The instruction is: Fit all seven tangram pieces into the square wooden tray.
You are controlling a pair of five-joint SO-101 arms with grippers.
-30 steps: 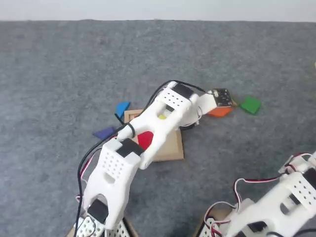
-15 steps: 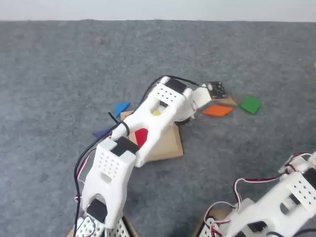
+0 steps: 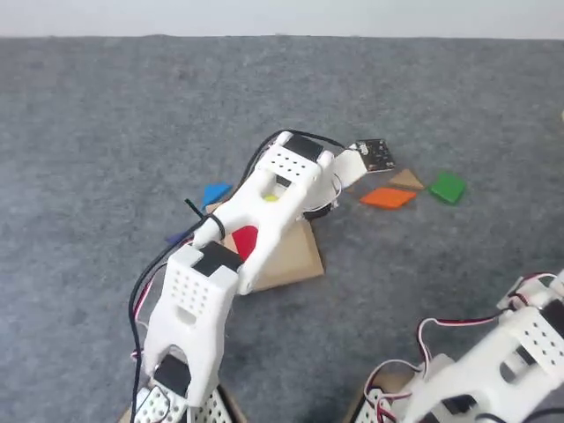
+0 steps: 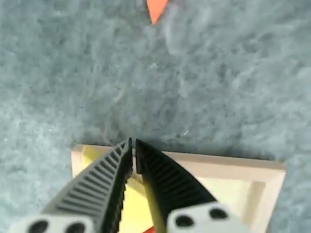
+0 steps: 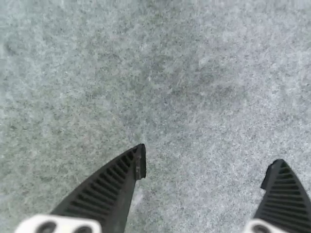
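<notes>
Yellow piece (image 4: 136, 213) and red piece (image 3: 245, 240) lie in the wooden tray (image 3: 295, 257). The left gripper (image 4: 132, 142) hovers over its rim, fingers pressed together, empty. The next move is probably to nudge the yellow piece into place. The right gripper (image 5: 209, 160) hangs with fingers spread.

On the grey bench (image 3: 106, 132) lie the wooden tray (image 3: 297, 256), a blue piece (image 3: 216, 192), an orange piece (image 3: 386, 197) and a green piece (image 3: 448, 187).
</notes>
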